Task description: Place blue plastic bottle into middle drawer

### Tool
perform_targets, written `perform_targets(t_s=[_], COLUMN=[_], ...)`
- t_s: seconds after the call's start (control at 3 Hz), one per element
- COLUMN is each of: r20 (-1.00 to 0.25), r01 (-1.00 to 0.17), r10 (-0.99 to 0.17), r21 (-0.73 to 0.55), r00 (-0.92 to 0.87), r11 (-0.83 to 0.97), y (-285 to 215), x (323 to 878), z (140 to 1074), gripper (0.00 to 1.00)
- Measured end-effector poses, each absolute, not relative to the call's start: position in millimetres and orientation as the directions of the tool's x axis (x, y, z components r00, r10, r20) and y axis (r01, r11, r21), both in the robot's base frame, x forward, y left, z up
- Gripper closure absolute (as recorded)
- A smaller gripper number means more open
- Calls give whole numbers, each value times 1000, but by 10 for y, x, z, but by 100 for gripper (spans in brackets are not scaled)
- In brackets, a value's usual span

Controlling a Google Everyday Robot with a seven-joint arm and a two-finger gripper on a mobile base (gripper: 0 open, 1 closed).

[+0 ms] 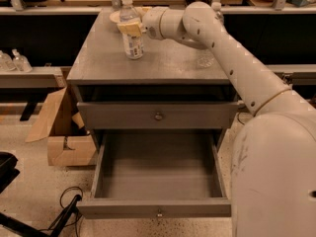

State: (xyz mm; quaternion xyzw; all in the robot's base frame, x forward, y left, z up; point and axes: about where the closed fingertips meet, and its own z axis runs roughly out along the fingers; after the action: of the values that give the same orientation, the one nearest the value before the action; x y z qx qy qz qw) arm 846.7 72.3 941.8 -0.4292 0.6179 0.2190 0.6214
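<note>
The blue plastic bottle [132, 39] stands upright at the back left of the grey cabinet top [168, 63]. It is clear, with a white cap and a pale printed label. My gripper [129, 27] reaches in from the right, and its yellowish fingers [127, 29] are closing around the bottle's shoulder. The middle drawer [158, 209] is pulled fully open below, its inside bare, with a small knob on its front. The drawer above it [158, 116] is partly open.
A clear glass item [206, 58] stands on the top's right side, partly behind my arm. A white plate [115, 17] lies behind the bottle. An open cardboard box [61, 132] and cables [66, 209] are on the floor at the left. Small bottles [14, 61] sit on a left shelf.
</note>
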Motion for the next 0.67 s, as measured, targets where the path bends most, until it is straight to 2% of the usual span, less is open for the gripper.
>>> perform_targets(t_s=[0.33, 0.67], r20=[-956, -956], r01=[-806, -808], r10=[-257, -257], r21=[-261, -260], r00=[140, 140], r11=[531, 529], y=[767, 787], x=[8462, 8460], z=[9403, 9397], gripper=[92, 100])
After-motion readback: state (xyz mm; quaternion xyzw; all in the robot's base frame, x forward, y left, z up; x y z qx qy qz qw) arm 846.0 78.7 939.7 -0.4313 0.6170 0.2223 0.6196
